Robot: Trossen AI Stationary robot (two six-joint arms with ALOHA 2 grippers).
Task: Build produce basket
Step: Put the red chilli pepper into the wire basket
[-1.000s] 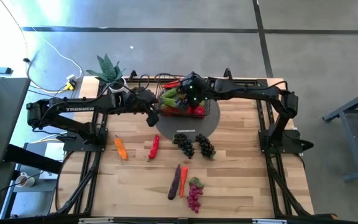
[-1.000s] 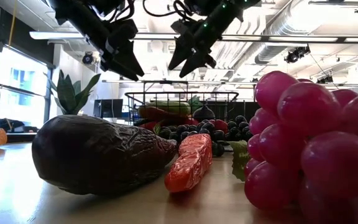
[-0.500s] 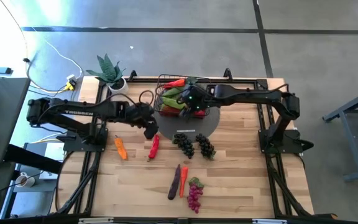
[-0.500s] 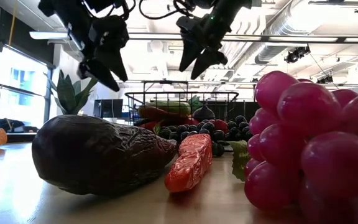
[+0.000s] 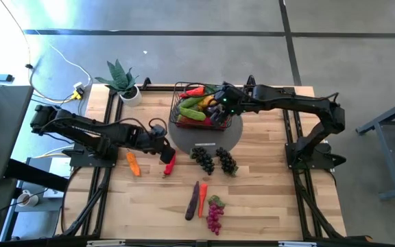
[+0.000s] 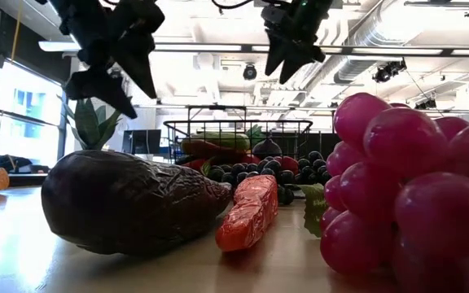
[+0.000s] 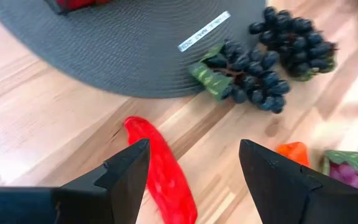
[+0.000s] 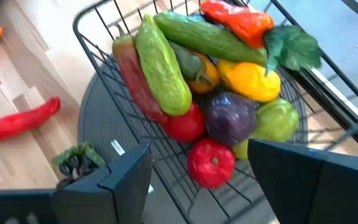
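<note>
I have the left gripper (image 5: 166, 152) hanging over one red pepper (image 5: 170, 162) on the bare wood, its fingers (image 7: 129, 174) spread apart with nothing between them. My right gripper (image 5: 219, 110) hovers above the basket (image 5: 199, 110), fingers likewise spread and empty.

The basket sits on one grey round mat (image 5: 208, 140) near the far edge of the table (image 5: 266, 178). Inside it I count two long green cucumbers (image 8: 166, 59), one yellow lemon (image 8: 250, 81), one purple onion (image 8: 229, 118), two red tomatoes (image 8: 211, 163), a green pepper (image 8: 277, 121) and a red chilli (image 8: 238, 18) lying across the top.

Loose on the table: two bunches of dark grapes (image 5: 214, 160) at the mat's near edge, one orange pepper (image 5: 134, 163) left of the red one, then one eggplant (image 5: 193, 201), one carrot (image 5: 203, 199) and one bunch of pink grapes (image 5: 214, 214) grouped nearer me. One potted plant (image 5: 120, 77) stands at the far left corner.
</note>
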